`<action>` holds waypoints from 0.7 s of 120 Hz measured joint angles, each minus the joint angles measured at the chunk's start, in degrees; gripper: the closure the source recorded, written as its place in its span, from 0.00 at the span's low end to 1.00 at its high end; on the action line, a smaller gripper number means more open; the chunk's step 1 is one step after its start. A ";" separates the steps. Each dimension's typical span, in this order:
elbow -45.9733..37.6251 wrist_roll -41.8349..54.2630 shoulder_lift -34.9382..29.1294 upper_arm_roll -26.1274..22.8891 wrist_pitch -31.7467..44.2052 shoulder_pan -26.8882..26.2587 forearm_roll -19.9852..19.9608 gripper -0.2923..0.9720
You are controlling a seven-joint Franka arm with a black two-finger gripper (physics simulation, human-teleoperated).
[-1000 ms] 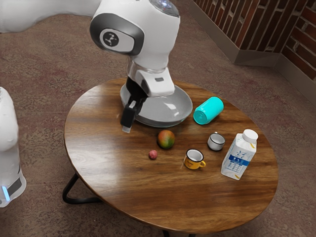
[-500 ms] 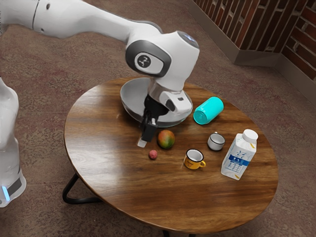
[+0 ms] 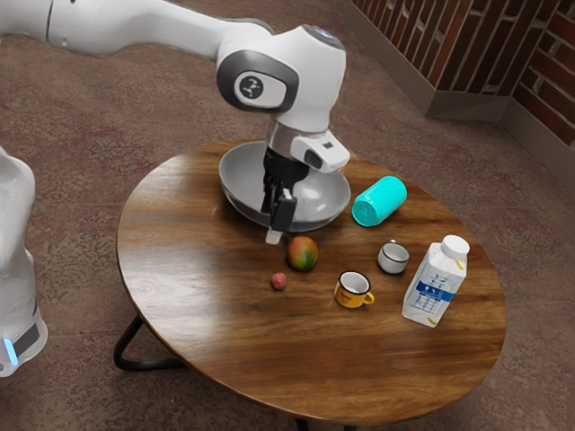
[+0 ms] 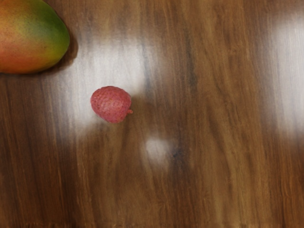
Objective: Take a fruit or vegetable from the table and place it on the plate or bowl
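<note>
The claw (image 3: pixel 272 239) hangs nose-down above the table (image 3: pixel 198 305), over the strip of wood between the bowl (image 3: pixel 238 184) and the mango (image 3: pixel 303 253). It holds nothing; I cannot tell from the side-on exterior view whether it is apart or together. Two candidates lie on the table. The mango sits just to the exterior view's right of the claw and below it, close to the bowl's front rim. The red fruit (image 3: pixel 279 281) lies nearer the table's front edge, apart from the mango and almost straight in front of the claw. In the wrist view the red fruit (image 4: pixel 110 103) sits close to the frame's middle, while the mango (image 4: pixel 28 35) shows at one corner. I therefore judge the red fruit to be the likelier target. The governing relation is that the red fruit lies on the side of the claw away from the bowl and well below it. The approach calls for a short travel away from the bowl, then a descent. The red fruit is nearly round, so it offers no long axis to align with. It may roll on contact.
</note>
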 joint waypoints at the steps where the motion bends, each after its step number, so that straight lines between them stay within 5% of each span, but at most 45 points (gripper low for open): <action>1: -0.64 -0.03 -0.57 0.01 0.27 0.02 0.00 0.25; 13: -6.04 -0.32 -5.18 0.05 3.43 0.16 0.00 0.25; 84: -10.08 -1.33 3.50 0.12 12.10 -1.55 -0.54 0.25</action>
